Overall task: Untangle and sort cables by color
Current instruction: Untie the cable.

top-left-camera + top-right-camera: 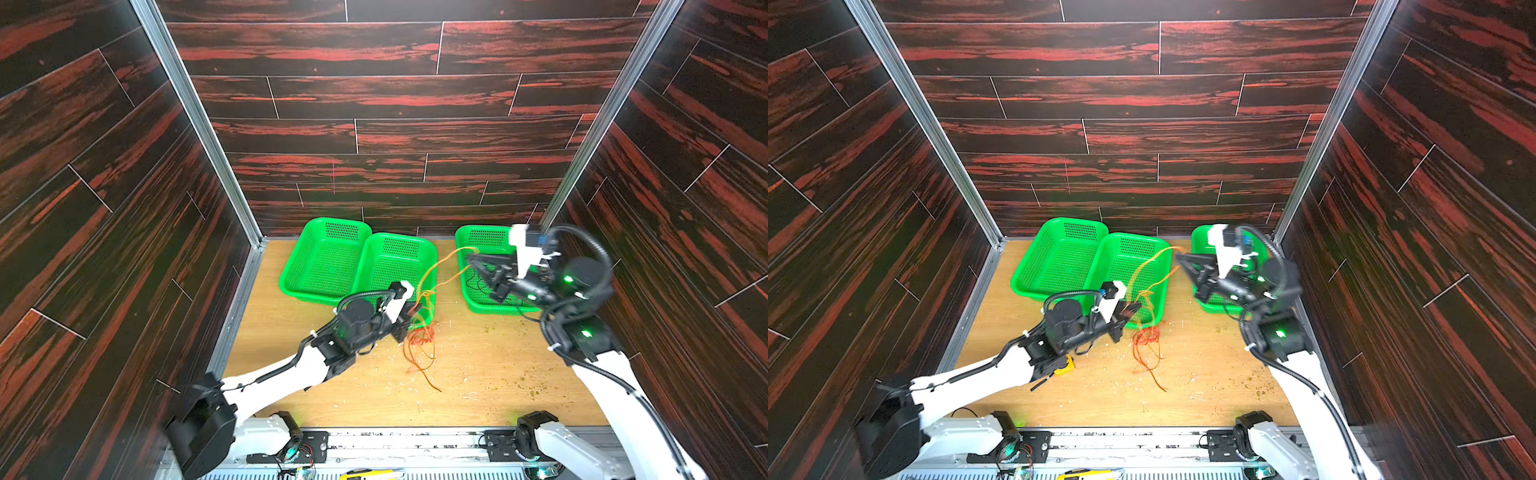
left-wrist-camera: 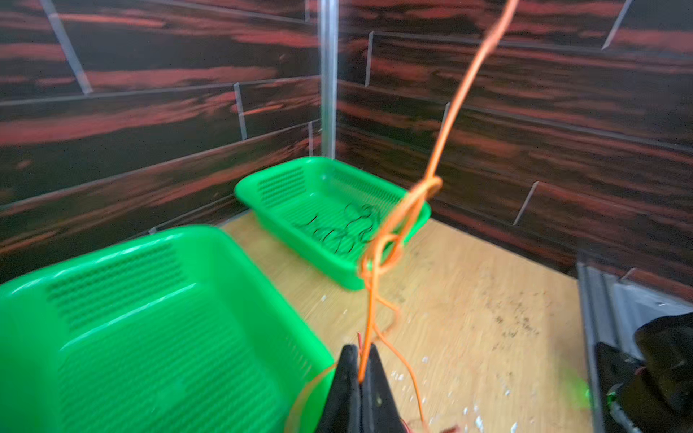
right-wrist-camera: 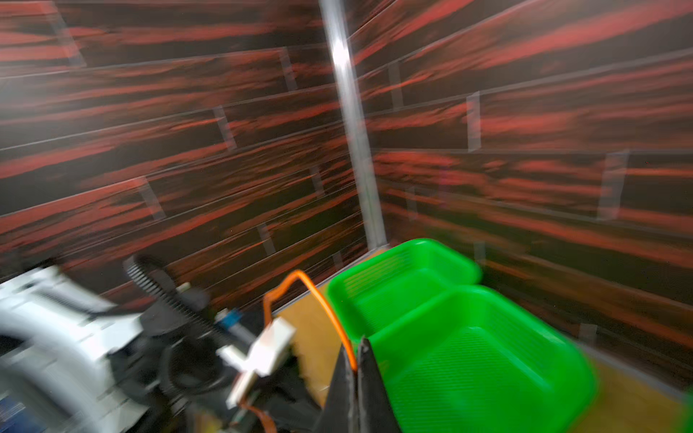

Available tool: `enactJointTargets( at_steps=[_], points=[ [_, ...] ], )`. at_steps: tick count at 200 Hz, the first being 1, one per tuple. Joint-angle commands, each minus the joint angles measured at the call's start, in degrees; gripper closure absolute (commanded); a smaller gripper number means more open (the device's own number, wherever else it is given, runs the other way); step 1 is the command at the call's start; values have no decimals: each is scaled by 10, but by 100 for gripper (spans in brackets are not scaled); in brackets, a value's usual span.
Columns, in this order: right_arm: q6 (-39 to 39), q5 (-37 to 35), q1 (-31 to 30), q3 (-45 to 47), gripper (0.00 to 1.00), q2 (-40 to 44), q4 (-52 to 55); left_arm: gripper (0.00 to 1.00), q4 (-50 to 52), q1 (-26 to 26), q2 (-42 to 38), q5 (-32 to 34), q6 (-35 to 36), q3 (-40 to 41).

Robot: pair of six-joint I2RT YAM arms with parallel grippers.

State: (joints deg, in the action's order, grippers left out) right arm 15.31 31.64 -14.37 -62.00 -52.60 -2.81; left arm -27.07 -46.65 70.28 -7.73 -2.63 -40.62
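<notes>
Front rail [image 1: 415, 446]: closest to where I stand; both arms mount on it and reach in over the table [image 1: 498, 374].
Left gripper [image 2: 360, 352]: clenched on an orange cable [image 2: 429, 182], raised beside the middle basket [image 1: 399, 236], likely as the anchor end.
Right gripper [image 3: 358, 348]: clamped on what looks like the same orange cable, raised above the right basket [image 2: 292, 247], so the strand spans between the arms, off the table.
Knot [image 2: 365, 268]: loops bunch part-way along the span; pulling the ends apart looks meant to work them loose.
Red tangle [image 1: 419, 337]: red and orange strands heaped on the table just below the left gripper, ends trailing toward me; unsorted.
Black cables [image 2: 348, 232]: coiled inside the right basket, apparently sorted.
Other baskets: middle basket and left basket [image 1: 338, 221] look empty, touching side by side at the back, presumably waiting for orange and red.
Risk: a hard pull may tighten the knot or drag the tangle.
</notes>
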Motion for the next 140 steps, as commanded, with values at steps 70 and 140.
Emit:
enactJointTargets(
  at_steps=[70,140],
  points=[
    [-22,-97,146,-64,100,28,95,100,82,18,-74,105,7,65],
    [-67,-163,209,-199,100,-18,183,100,87,38,-64,137,-13,111]
  ],
)
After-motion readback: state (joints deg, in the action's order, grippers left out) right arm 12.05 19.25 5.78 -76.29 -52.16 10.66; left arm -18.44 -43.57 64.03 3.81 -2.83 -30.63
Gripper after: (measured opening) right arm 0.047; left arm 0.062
